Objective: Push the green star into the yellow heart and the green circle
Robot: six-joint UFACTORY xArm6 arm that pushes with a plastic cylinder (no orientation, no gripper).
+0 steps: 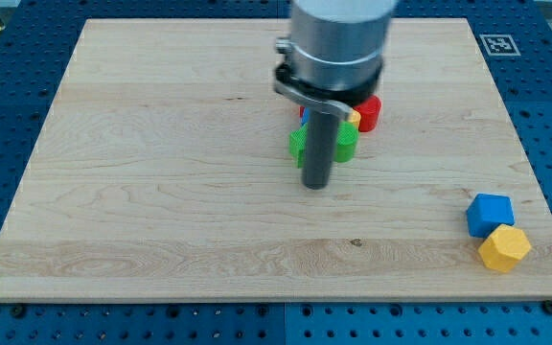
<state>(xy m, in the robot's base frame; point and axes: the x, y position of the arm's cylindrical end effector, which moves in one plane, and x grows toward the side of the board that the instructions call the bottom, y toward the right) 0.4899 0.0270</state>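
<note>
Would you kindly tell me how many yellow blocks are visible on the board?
2: a yellow hexagon-like block near the view's bottom right, touching the blue block, and a yellow sliver in the central cluster behind my tip. Others may be hidden there.

The arm shows as a broad, smooth cylinder [341, 29] in light grey metal, cut off by the view's top. Below the cylinder sits a black ring [332, 79] with a thin pale band along its lower edge (the band juts out slightly at the view's left of the ring). Below the ring hangs a straight, round rod [319, 139], dark grey with a dull sheen. My tip [315, 186] is the rod's flat, blunt lower end, the same dark grey.
</note>
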